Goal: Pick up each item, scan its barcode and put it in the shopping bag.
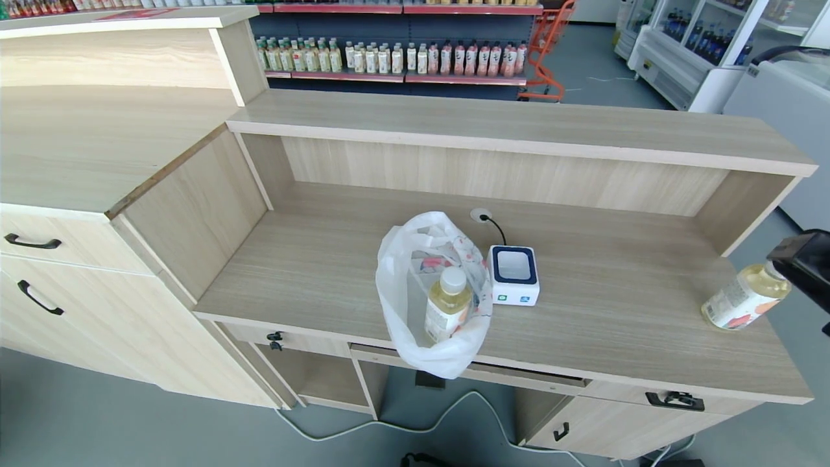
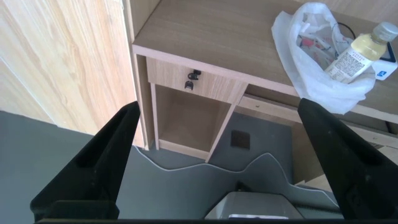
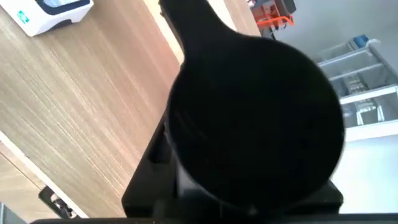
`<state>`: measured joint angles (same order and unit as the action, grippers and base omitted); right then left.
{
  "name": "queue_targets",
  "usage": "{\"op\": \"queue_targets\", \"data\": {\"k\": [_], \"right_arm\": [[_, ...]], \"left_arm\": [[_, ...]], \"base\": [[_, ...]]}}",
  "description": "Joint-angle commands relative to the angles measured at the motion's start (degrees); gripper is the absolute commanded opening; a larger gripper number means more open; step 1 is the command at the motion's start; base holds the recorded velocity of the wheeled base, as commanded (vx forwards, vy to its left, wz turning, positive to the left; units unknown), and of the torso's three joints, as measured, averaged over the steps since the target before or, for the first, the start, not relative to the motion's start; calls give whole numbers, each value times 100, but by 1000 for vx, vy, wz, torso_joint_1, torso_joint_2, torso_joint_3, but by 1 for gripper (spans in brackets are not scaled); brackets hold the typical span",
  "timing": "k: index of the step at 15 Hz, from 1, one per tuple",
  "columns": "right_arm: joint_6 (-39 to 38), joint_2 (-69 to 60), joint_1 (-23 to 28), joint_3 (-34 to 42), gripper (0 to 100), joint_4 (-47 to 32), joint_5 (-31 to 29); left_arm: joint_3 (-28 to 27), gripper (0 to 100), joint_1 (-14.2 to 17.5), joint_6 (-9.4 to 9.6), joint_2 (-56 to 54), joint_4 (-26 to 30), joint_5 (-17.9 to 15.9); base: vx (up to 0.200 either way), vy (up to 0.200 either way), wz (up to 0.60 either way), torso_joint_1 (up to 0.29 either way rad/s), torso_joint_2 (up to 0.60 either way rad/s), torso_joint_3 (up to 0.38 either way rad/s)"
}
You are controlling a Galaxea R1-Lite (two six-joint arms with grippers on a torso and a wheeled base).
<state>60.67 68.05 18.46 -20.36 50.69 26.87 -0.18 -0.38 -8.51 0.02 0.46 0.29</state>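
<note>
A white shopping bag stands open at the counter's front edge, with a yellow-drink bottle upright inside it. Just to its right sits the white scanner. A second bottle of the same kind stands on the counter's far right end, its cap end near my right gripper, which is shut on a black handheld scanner. In the right wrist view a dark round shape blocks most of the scene; the white scanner is at one corner. My left gripper is open and empty, in front of the counter and well above its top, with the bag and its bottle beyond.
The wooden counter has a raised back shelf and side walls. A cable runs from the white scanner to a hole in the top. Drawers and an open cubby lie under the front edge. Store shelves stand behind.
</note>
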Motion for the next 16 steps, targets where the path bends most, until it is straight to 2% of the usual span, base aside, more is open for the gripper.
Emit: {"op": "queue_targets", "data": {"k": [1, 4, 6, 11, 14, 16], "right_arm": [[-275, 77, 18, -74, 0, 20, -68], [-1383, 578, -61, -390, 0, 2, -1017], [-3264, 1009, -395, -627, 0, 20, -1008], [-6410, 2063, -475, -803, 0, 2, -999], [-7192, 2520, -580, -812, 0, 73, -999], [-7324, 2758, -703, -785, 0, 495, -991]], "left_arm": [[1, 100, 3, -2, -2, -2, 6], [1, 100, 3, -10, -2, -2, 6], [1, 100, 3, -2, -2, -2, 6], [1, 100, 3, -2, -2, -2, -3], [1, 100, 3, -2, -2, -2, 6], [1, 100, 3, -2, -2, -2, 6]], "base": [[0, 0, 600, 2, -2, 2], [0, 0, 600, 1, 4, -1], [0, 0, 300, -1, 1, 1], [0, 0, 0, 0, 0, 0], [0, 0, 0, 0, 0, 0], [0, 0, 0, 0, 0, 0]]}}
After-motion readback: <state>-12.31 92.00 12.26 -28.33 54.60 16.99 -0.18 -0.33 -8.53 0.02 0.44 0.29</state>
